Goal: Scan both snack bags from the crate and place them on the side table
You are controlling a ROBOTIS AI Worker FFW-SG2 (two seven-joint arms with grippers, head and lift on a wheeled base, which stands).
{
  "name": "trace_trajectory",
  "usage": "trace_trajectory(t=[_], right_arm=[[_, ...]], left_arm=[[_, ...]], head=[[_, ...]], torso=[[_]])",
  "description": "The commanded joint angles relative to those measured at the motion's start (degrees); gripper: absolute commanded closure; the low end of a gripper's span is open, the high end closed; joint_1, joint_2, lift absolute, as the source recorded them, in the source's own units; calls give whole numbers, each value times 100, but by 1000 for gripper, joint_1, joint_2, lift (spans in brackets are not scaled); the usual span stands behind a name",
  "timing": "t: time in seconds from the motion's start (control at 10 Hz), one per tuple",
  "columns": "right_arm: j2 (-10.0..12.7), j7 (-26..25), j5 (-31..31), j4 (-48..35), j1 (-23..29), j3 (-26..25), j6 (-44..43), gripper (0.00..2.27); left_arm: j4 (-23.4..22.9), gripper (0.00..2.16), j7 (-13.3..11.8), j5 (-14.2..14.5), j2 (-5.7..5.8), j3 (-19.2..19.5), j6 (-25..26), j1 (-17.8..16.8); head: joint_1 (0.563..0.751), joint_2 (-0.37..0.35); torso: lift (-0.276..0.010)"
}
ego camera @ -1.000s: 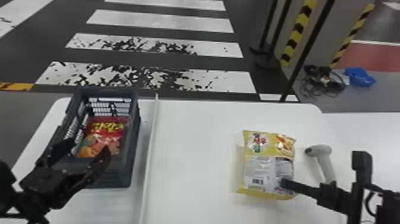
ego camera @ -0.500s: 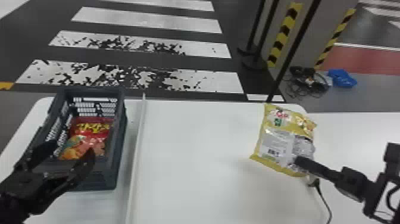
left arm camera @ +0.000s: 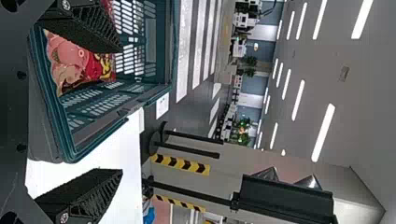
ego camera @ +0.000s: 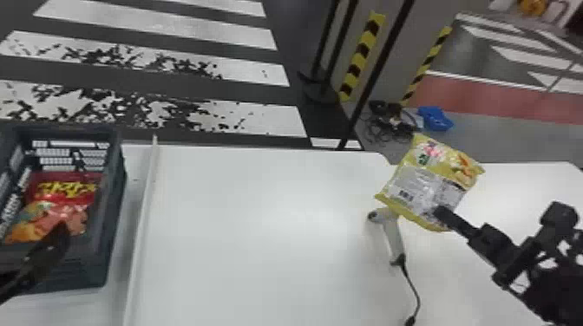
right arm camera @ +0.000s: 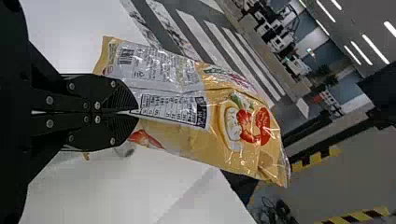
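The right end effector (right arm camera: 134, 112) pinches the yellow snack bag (ego camera: 427, 184) near the tabletop's (ego camera: 260, 225) far right corner; the left end effector (left arm camera: 120, 111) is spread. I'd lower it gently.

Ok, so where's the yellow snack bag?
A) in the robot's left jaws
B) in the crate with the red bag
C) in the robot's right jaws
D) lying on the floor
C: the yellow bag is pinched at one edge between the robot's right jaws, which are closed on it, while the red bag lies in the crate.
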Motion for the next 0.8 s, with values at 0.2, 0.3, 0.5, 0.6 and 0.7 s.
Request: trace_trajectory(t=[0.2, 0.3, 0.5, 0.6, 0.7], right_arm=[[-32, -468, 224, 1010, -166, -11, -1571, 2256], [-67, -600, 233, 1317, -210, 33, -2098, 2256], [-278, -855, 242, 2240, -456, 103, -3083, 2256], [-418, -996, 286, 2741, -562, 130, -3487, 2256], [-585, -1066, 321, 3216, -650, 182, -3856, 2256]], left_arm=[[-8, 83, 0, 0, 9, -11, 0, -10], [-8, 83, 0, 0, 9, -11, 0, -10], [1, 83, 0, 0, 9, -20, 0, -18], [9, 83, 0, 0, 9, -20, 0, -36], [18, 83, 0, 9, 18, -20, 0, -45]], head=[[695, -350], [695, -350], [695, -350], [695, -350], [695, -350]], torso=[[-95], [-95], [-95], [-95], [-95]])
